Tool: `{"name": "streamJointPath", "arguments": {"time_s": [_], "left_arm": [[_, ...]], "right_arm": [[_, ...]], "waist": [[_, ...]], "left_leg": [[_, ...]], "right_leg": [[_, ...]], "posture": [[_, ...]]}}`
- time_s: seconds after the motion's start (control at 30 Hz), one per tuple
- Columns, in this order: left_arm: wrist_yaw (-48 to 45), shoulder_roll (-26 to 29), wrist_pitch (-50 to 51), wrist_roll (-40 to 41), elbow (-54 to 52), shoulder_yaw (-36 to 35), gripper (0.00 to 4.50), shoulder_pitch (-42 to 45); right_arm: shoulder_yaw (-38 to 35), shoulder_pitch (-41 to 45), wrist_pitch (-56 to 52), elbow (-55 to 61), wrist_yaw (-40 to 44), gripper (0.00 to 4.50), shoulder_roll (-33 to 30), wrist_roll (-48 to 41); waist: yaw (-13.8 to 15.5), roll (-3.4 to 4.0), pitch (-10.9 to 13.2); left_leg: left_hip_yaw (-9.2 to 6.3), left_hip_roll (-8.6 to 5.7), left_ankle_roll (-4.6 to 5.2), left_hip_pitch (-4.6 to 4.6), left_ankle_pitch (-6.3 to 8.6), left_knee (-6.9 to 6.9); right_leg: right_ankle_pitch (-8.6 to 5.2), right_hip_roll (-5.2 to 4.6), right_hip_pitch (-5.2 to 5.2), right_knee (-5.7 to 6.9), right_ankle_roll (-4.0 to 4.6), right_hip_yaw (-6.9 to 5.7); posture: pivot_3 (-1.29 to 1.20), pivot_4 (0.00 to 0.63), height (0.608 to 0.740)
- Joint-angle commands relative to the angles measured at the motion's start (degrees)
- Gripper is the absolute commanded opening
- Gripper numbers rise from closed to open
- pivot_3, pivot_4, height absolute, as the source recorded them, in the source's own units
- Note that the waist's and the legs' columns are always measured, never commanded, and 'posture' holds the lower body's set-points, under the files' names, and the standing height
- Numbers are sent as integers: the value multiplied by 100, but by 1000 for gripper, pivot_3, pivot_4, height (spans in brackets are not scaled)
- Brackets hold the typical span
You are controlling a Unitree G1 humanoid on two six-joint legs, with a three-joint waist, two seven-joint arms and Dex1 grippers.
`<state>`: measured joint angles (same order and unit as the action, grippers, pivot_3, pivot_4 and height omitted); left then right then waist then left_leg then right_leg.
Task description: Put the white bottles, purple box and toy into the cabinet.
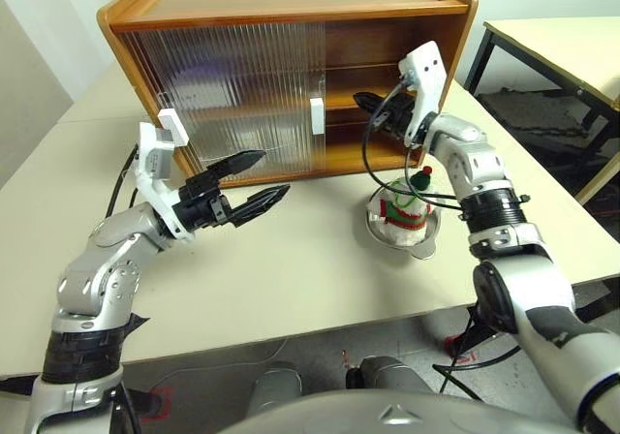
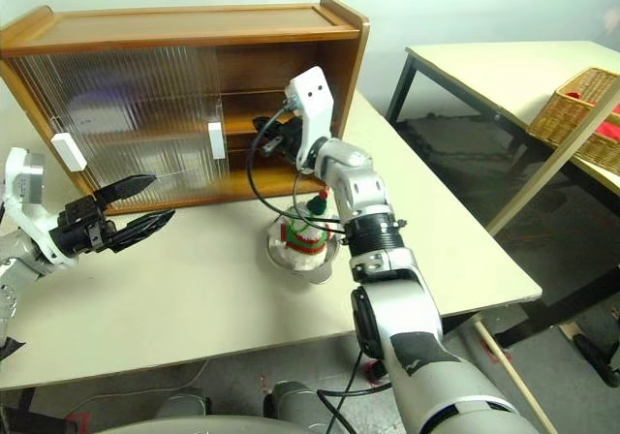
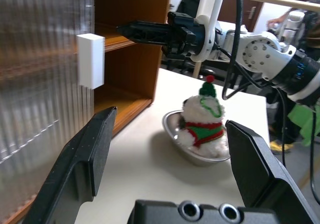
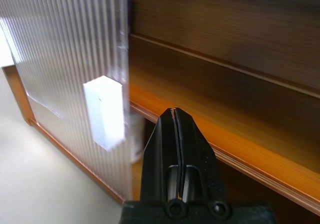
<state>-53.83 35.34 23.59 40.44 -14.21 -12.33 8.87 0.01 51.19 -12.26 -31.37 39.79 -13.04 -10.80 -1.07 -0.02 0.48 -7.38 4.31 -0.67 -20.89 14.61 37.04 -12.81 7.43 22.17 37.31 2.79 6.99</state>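
Inspection of my station, task partly advanced. The cabinet (image 1: 291, 76) stands at the far edge of the table (image 1: 291, 269), and its right half is open: both ribbed sliding doors (image 1: 232, 95) are stacked over the left half, their white handles (image 1: 317, 117) toward the middle and the far left. Behind the ribbed panes I can make out only vague shapes, so I cannot confirm whether the white bottles or the purple box are already shelved; neither sits on the table that I can see. The open shelves on the right appear bare.

The toy (image 1: 409, 204) is not yet stowed. It sits in a steel bowl (image 1: 402, 232) on the table just in front of the cabinet's open right half. It is a small white plush figure, upright, with a red-and-green sweater and a green hat tipped with a red pompom; it looks soft and light, and I judge it should compress easily under a grip.

My right gripper (image 1: 366, 102) is raised at the open compartment beside the inner door handle, its jaws pressed together with nothing between them. My left gripper (image 1: 257, 176) hovers over the table in front of the closed left half, jaws spread wide and empty, pointing toward the toy.

Remaining work, as I judge it: lift the toy from the bowl and place it on an open shelf.
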Motion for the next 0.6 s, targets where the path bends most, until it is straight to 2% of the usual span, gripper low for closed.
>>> {"name": "streamJointPath", "arguments": {"time_s": [0.03,0.1,0.2,0.33,0.5,0.6], "left_arm": [[-75,-16,-29,-83,157,112,4500,85],[-113,-12,-37,-91,202,118,4500,103],[-162,0,-45,-100,243,111,4500,112],[-239,20,-69,-116,321,105,4500,122],[-280,-4,-94,-142,382,148,4500,148],[-297,-21,-100,-153,400,182,4500,160]], "right_arm": [[-131,-237,-246,368,52,42,-263,-100],[-186,-446,-475,850,161,200,-441,-250],[-297,-791,-849,1621,306,969,-696,-523],[-557,-1519,-1444,2876,579,2477,-1201,-1087],[-923,-2225,-1942,3577,934,4393,-1654,-1803],[-1108,-2839,-1922,3679,1336,4485,-2013,-2034]], "waist": [[-7,0,0],[-16,0,0],[-42,0,0],[-50,-1,-1],[-91,-3,1],[-97,-13,3]], "left_leg": [[0,0,1,1,-1,2],[2,-1,3,0,-2,4],[5,-2,4,0,-3,12],[-2,-2,4,1,-2,34],[-4,-3,1,6,1,81],[-6,-9,-5,20,4,92]], "right_leg": [[1,0,-2,0,-2,0],[6,0,-2,0,-9,0],[11,6,-6,0,-20,1],[2,35,-26,-1,-32,13],[-12,64,-58,-2,-23,22],[-14,59,-84,-13,-27,22]], "posture": [[-43,0,740],[-49,0,740],[-55,0,740],[-67,0,740],[-75,5,740],[-76,8,740]]}}
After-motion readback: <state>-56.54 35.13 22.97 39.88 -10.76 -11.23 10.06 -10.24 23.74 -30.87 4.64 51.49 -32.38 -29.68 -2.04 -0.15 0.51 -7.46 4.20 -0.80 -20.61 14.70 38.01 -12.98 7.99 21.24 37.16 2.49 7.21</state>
